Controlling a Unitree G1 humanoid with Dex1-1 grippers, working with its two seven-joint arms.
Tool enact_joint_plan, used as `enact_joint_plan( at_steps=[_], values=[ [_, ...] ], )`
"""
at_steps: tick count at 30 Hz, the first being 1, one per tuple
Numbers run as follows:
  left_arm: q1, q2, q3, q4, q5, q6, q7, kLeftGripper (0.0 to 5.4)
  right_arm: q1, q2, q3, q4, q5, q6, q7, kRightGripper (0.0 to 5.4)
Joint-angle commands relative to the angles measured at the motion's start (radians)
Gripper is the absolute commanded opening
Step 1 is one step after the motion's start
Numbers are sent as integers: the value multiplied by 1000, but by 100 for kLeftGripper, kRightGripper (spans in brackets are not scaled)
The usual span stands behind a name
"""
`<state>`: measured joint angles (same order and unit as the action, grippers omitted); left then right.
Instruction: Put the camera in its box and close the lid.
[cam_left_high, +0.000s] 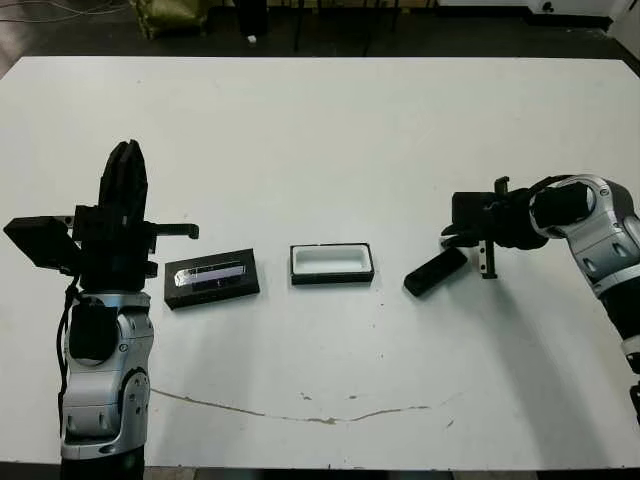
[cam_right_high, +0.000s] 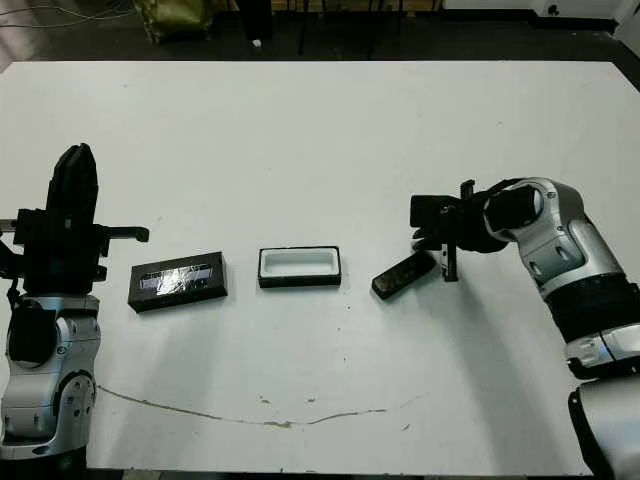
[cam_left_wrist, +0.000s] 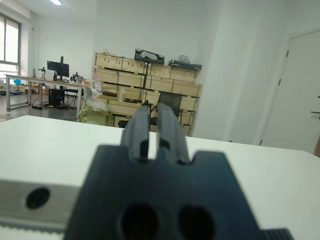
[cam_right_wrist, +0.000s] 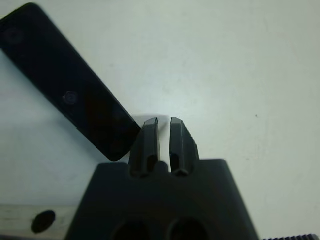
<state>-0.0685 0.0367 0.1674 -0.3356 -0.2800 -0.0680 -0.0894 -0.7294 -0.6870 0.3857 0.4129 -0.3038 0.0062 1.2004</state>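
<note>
Three task pieces lie in a row across the white table (cam_left_high: 330, 150): the lid (cam_left_high: 211, 279) toward the robot's left with its silvery strip up, the box (cam_left_high: 332, 263) in the middle, open and showing its white lining with nothing in it, and the camera (cam_left_high: 435, 271) toward the right, flat on the table and angled, well apart from the box. Right hand (cam_right_wrist: 163, 135) sits low beside the camera's far end; fingers drawn nearly together with only a thin slit between, nothing between them, and the camera lies just off to one side of them in the wrist view, not gripped. Left hand (cam_left_wrist: 154, 131) is raised upright near the lid, fingers likewise narrow and holding nothing. Judged step: the pick of the camera, not yet made. Next move likely calls for the right hand to spread its fingers, line up across the bar's narrow width, and close on it before carrying it over to the box; the lid waits until then. Table surface is plain white with a thin dark crack line (cam_left_high: 300, 415) running along the near edge. Room beyond: stacked wooden crates (cam_left_wrist: 145, 75), desks with monitors, a pale door.
</note>
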Motion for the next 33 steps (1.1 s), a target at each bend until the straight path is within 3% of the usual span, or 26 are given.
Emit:
enact_joint_plan(
  at_steps=[1, 5, 23, 29, 31, 33],
  values=[
    [24, 4, 4, 4, -5, 20, 2, 2, 47, -27, -7, -26, 6, 22, 7, 0],
    [26, 6, 2, 9, 12, 4, 5, 2, 71, -39, -27, -29, 43, -7, 13, 0],
    [16, 10, 5, -5, -2, 36, 10, 2, 175, -126, -73, -268, 103, 129, 54, 0],
    [16, 9, 9, -1, 8, 25, 13, 2, 230, -168, -125, -357, 182, 157, 83, 0],
    [17, 12, 10, 4, 11, 15, 7, 2, 260, -190, -151, -418, 220, 188, 97, 0],
    [16, 12, 12, 7, 5, 13, 3, 2, 281, -221, -169, -518, 241, 272, 108, 0]
  ],
)
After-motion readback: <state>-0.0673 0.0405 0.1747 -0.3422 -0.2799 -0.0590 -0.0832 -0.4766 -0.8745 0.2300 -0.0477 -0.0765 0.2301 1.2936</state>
